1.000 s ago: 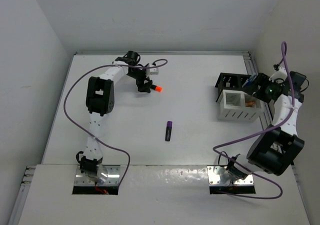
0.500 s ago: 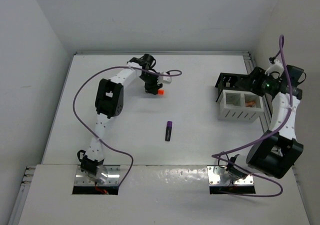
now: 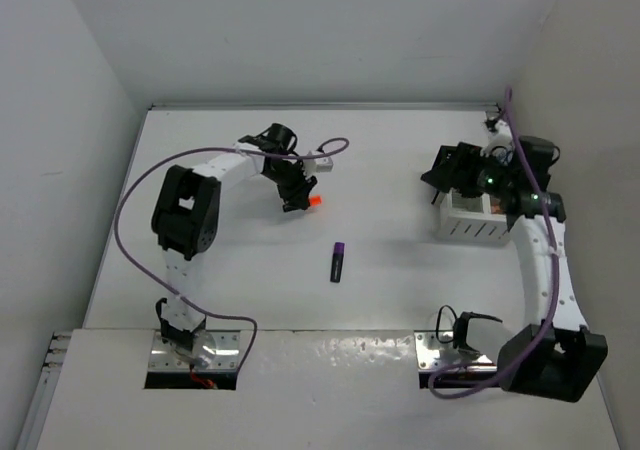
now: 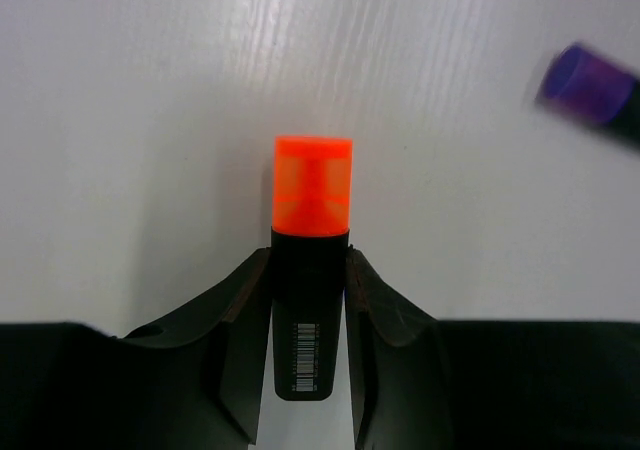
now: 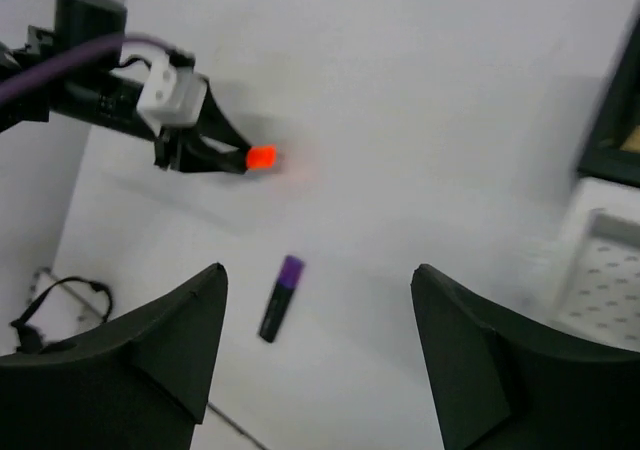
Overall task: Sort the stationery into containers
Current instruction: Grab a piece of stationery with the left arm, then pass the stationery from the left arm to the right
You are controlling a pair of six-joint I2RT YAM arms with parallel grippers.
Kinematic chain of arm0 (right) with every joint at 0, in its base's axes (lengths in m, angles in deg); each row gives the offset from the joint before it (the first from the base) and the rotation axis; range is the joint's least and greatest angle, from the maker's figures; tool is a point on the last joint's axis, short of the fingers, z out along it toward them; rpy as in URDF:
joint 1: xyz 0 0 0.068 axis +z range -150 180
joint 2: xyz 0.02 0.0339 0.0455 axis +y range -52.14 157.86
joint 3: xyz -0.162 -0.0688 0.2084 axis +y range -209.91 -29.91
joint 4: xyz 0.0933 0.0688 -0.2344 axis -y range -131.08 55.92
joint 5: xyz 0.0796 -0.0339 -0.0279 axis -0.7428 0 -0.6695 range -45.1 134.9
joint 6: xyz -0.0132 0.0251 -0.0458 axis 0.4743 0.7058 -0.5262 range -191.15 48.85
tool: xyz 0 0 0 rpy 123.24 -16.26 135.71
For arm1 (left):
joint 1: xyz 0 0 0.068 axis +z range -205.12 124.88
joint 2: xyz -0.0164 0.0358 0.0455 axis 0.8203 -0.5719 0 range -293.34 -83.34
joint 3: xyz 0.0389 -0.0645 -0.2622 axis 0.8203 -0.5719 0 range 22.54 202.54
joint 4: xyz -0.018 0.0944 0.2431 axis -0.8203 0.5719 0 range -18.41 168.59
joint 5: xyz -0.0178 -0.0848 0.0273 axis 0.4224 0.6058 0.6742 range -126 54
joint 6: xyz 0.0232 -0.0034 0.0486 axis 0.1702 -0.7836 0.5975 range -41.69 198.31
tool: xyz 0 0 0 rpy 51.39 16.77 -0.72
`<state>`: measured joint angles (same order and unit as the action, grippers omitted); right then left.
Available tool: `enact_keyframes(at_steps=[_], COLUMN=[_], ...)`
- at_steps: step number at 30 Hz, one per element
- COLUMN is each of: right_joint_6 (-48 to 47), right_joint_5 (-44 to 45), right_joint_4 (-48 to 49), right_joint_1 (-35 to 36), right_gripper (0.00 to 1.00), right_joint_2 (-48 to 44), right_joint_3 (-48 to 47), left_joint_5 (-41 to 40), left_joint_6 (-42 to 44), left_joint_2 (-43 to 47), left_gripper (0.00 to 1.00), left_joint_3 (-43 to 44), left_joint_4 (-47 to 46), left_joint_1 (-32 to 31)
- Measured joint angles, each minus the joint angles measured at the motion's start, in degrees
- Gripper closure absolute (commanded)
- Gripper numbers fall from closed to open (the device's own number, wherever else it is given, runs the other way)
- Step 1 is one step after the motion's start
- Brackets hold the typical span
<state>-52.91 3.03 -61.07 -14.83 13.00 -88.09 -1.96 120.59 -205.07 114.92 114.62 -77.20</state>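
Note:
My left gripper is shut on the black body of an orange-tipped highlighter, whose cap sticks out past the fingers. From above, this gripper hangs over the far middle of the table with the orange tip showing. A purple-black highlighter lies loose on the table centre, also in the right wrist view. My right gripper is open and holds nothing; it hovers by the white slatted box at the right. The black organiser sits behind the box.
The white walls close the table at the left, back and right. A purple cable loops beside the left arm. The right arm's wrist reaches over the white box. Both arm bases stand on separate near metal plates.
My left gripper has shut on the orange-tipped highlighter and carried it a little nearer. The right gripper has swung left from above the white box toward the table centre.

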Motion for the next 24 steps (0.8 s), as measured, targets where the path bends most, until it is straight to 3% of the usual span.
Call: enact_keyframes(at_steps=[6, 11, 16, 24], right_joint_6=[9.35, 18.10, 23.56, 25.68], right_joint_5=[9.97, 15.41, 17.31, 17.77], right_joint_4=[6.75, 12.31, 15.47, 18.43], right_joint_1=[15.02, 24.46, 28.92, 31.56], right_gripper=[0.24, 0.23, 0.23, 0.30], right_joint_2=[-2.08, 4.79, 11.08, 12.94], right_joint_3=[4.98, 1.70, -1.90, -3.50], left_joint_5=[-0.39, -1.05, -2.45, -3.85], left_joint_6=[-25.05, -37.99, -42.32, -43.93], left_joint_2=[21.22, 30.75, 31.32, 31.32], left_gripper=[0.99, 1.00, 1.00, 1.00], left_joint_3=[-14.25, -17.49, -17.64, -17.66], left_joint_4=[-19.91, -30.29, -32.06, -32.02], left_joint_1=[-2.84, -7.74, -11.72, -14.34])
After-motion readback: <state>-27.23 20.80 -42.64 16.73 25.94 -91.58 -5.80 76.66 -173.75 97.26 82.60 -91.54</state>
